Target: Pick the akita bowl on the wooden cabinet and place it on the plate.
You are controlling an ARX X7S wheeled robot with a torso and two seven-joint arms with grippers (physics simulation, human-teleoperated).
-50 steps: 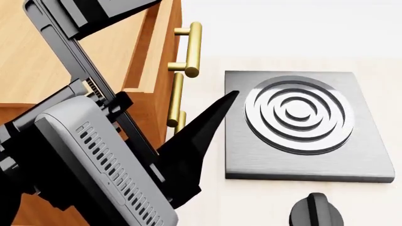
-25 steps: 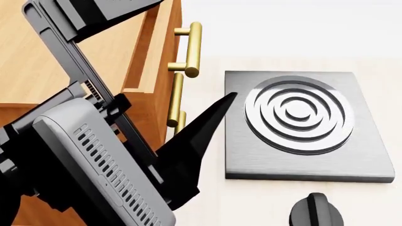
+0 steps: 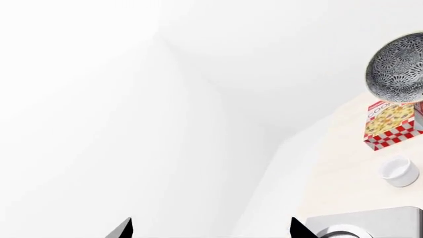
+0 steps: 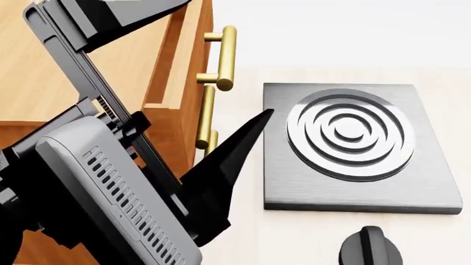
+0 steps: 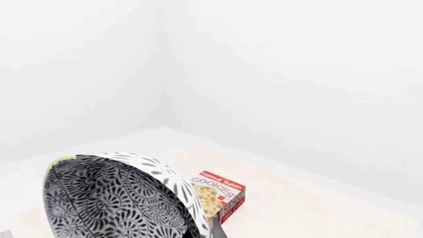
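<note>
Right claw (image 5: pixel 198 230) raised, gripping akita bowl (image 5: pixel 119 198), left claw (image 3: pixel 210 229) spread wide, empty

Bright, even light is flooding every view, washing walls and the counter (image 4: pixel 316 232) nearly white. Edges are rendering crisp, without blur or lens distortion. Soft highlights are gleaming on the brass handles (image 4: pixel 224 55), and the stove (image 4: pixel 353 146) is casting only a thin shadow toward 6 o'clock.

The left arm (image 4: pixel 110 182) is matte black with a light grey housing (image 4: pixel 118 193) bearing a row of slanted vent slots. A grey flat bracket (image 4: pixel 66 49) runs up it. Its fingers (image 4: pixel 228 160) are black, tapering to sharp points.
</note>
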